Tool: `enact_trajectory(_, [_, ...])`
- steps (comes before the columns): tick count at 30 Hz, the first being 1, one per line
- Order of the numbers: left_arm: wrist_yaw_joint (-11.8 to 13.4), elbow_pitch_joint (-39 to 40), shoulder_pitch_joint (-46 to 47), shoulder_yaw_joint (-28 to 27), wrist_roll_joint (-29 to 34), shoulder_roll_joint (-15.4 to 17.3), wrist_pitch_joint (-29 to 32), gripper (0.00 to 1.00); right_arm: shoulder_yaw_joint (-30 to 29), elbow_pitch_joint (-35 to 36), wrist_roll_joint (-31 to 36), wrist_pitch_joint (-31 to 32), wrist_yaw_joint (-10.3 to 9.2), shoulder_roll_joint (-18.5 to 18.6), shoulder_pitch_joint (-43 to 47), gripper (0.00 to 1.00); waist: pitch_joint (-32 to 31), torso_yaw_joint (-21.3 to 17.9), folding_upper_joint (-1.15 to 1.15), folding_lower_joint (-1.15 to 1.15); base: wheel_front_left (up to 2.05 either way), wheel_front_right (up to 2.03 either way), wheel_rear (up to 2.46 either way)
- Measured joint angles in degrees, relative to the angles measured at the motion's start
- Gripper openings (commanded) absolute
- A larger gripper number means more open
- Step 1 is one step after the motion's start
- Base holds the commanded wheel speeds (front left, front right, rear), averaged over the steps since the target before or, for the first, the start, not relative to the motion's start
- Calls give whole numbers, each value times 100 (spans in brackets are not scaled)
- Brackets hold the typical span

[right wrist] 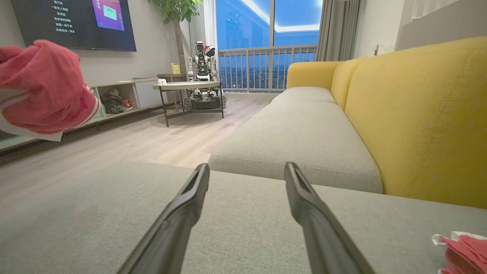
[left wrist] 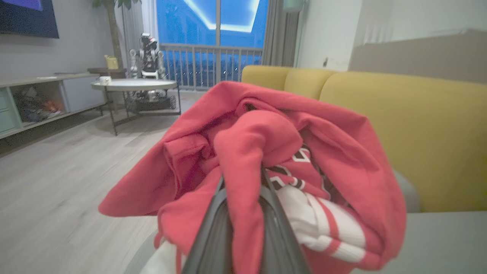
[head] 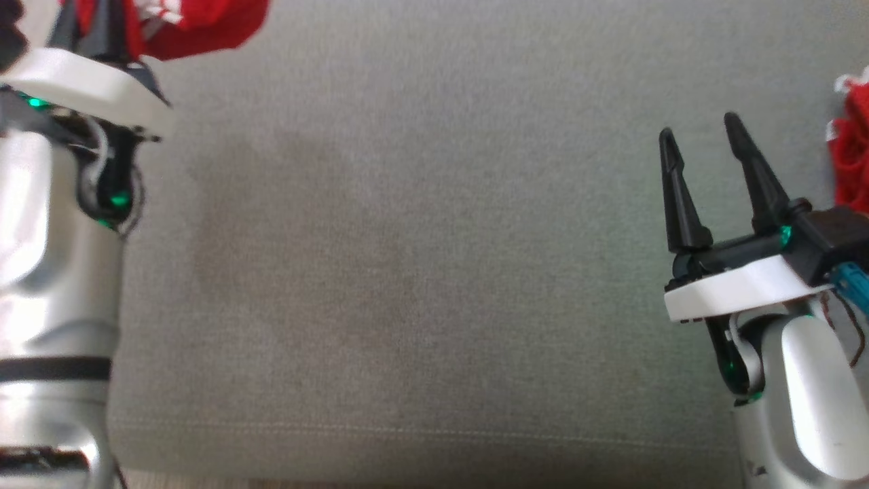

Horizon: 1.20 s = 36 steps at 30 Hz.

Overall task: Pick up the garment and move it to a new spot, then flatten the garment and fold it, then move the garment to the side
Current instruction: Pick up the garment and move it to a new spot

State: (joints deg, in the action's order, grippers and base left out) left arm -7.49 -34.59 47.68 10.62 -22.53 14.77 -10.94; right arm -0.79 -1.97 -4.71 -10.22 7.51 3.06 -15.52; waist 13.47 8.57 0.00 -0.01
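Left wrist view brings us closest. The left gripper [left wrist: 243,177] has its two dark fingers [left wrist: 211,236] pinched together on a fold of the garment [left wrist: 323,125]. This is a red top with white stripes and dark lettering, and it is bunched up and draped over the fingertips.

From the head view we see that same bundle in the upper left corner. It is gathered around the left gripper, above the far left part of the grey seat cushion [head: 407,272].

At the lower right of that view the right gripper [head: 699,128] has its jaws spread wide with nothing between them. It is low over the cushion and well apart from the garment.

Near it, at the right edge of the view, a scrap of red and white cloth [head: 852,149] lies on the cushion. We cannot tell whether it belongs to the same garment.

Looking along the right gripper's fingers, we see the held garment at the left, hanging clear of the cushion. Beyond the cushion's far edge come a second grey seat cushion [right wrist: 304,129] and the sofa's yellow backrest [right wrist: 418,114].

To the left of these is a pale wooden floor [right wrist: 152,140]. Farther off stands a round coffee table [right wrist: 186,85] with a white robot [right wrist: 203,57] behind it. A low shelf unit [right wrist: 125,93] runs along the wall under a television [right wrist: 72,23].

A potted plant [right wrist: 175,11] and a balcony railing [right wrist: 266,64] stand by the window at the back.
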Motion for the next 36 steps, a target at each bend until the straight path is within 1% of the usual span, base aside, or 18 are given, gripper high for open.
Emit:
enact_trajectory(3, [0,626,-264,88,-215,-104,263,0,10,-49,-73,-44,0,-1,8,100,-224,-71,0,0,0,0,0])
enact_trajectory(7, [18,1463,-614,291,-377,-254,669,0,40,-90,-177,-90,0,-2,5,100,-371,-318,0,0,0,0,0])
enact_trajectory(11, [86,2158,-901,657,-383,-503,996,0,36,-76,-211,-141,0,-2,-12,100,-416,-652,0,0,0,0,0])
enact_trajectory(14, [127,2421,-947,984,-232,-635,1078,0,42,0,-301,-146,0,-2,-47,100,-385,-933,0,0,0,0,0])
enact_trajectory(17, [143,2374,-940,1283,-37,-770,1026,0,56,69,-370,-151,0,-2,-139,100,-314,-1238,0,1,0,0,0])
enact_trajectory(20, [134,2020,-887,1705,315,-803,798,0,110,149,-450,-192,0,-3,-247,100,-220,-1549,0,1,0,0,0])
enact_trajectory(21, [134,2020,-887,1705,315,-803,798,0,110,149,-450,-192,0,-3,-247,100,-220,-1549,0,1,0,0,0])
enact_trajectory(22, [88,1660,-816,1967,528,-781,626,0,135,183,-490,-210,0,-2,-283,100,-149,-1751,0,1,0,0,0])
enact_trajectory(23, [88,1660,-816,1967,528,-781,626,0,135,183,-490,-210,0,-2,-283,100,-149,-1751,0,1,0,0,0])
enact_trajectory(25, [59,1244,-739,2226,705,-749,468,0,144,179,-514,-243,0,-2,-281,100,-75,-1937,0,1,0,0,0])
enact_trajectory(26, [52,1026,-710,2357,769,-737,427,9,145,174,-535,-246,0,-2,-281,100,-40,-2023,0,1,0,0,0])
enact_trajectory(27, [42,799,-684,2520,870,-711,430,69,143,160,-545,-248,0,-2,-281,100,-5,-2103,0,1,0,0,0])
enact_trajectory(28, [35,567,-667,2679,987,-668,454,69,152,148,-546,-249,0,-2,-280,100,24,-2172,0,2,0,0,0])
enact_trajectory(29, [34,350,-672,2740,998,-661,463,100,156,127,-546,-265,0,-2,-279,100,50,-2234,0,2,0,0,0])
enact_trajectory(32, [35,-18,-680,2692,810,-693,330,100,151,66,-545,-293,0,-2,-270,100,79,-2331,0,2,0,0,0])
enact_trajectory(34, [45,-108,-665,2664,815,-703,148,100,141,37,-543,-298,0,-2,-263,100,47,-2302,0,1,0,0,0])
enact_trajectory(36, [109,-122,-649,2547,758,-728,1,100,148,23,-526,-298,0,-3,-260,100,-12,-2225,0,2,0,0,0])
